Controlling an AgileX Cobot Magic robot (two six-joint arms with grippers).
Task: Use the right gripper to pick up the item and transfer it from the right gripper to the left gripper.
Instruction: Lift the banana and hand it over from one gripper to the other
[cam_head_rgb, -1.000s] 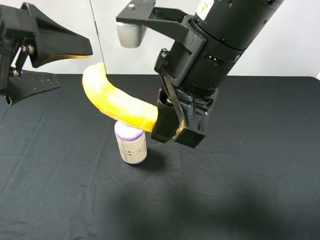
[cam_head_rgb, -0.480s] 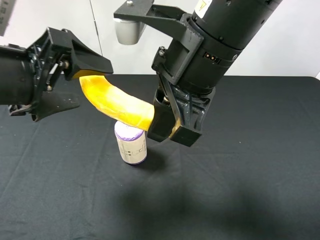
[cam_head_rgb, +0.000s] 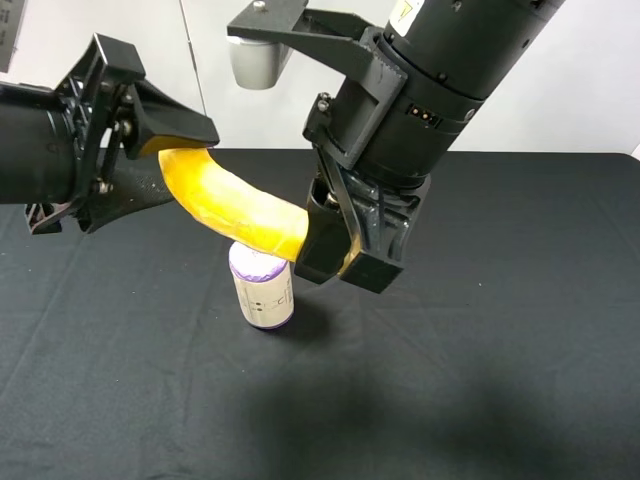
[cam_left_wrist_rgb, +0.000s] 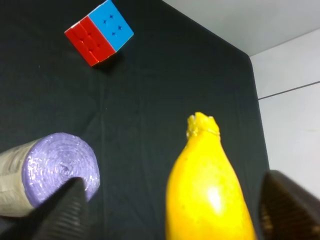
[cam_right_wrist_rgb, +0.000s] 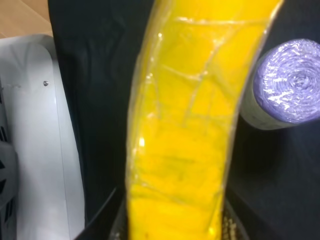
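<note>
My right gripper (cam_head_rgb: 343, 252) is shut on one end of the yellow banana (cam_head_rgb: 235, 205) and holds it in the air above the purple-topped can (cam_head_rgb: 261, 286). The banana's free end points left, between the open jaws of my left gripper (cam_head_rgb: 185, 163), which straddle it with a gap on each side. In the left wrist view the banana's tip (cam_left_wrist_rgb: 209, 185) sits between the two fingers (cam_left_wrist_rgb: 62, 212) without touching them. The right wrist view shows the banana (cam_right_wrist_rgb: 185, 125) running out from my right gripper (cam_right_wrist_rgb: 170, 227).
The can stands upright on the black tablecloth (cam_head_rgb: 480, 380) just below the banana; it also shows in the left wrist view (cam_left_wrist_rgb: 55, 170) and the right wrist view (cam_right_wrist_rgb: 290, 82). A multicoloured puzzle cube (cam_left_wrist_rgb: 100, 32) lies on the cloth farther off.
My left gripper has swung in from the left and its open jaws now straddle the banana's free end. My right gripper and the banana have barely moved.
</note>
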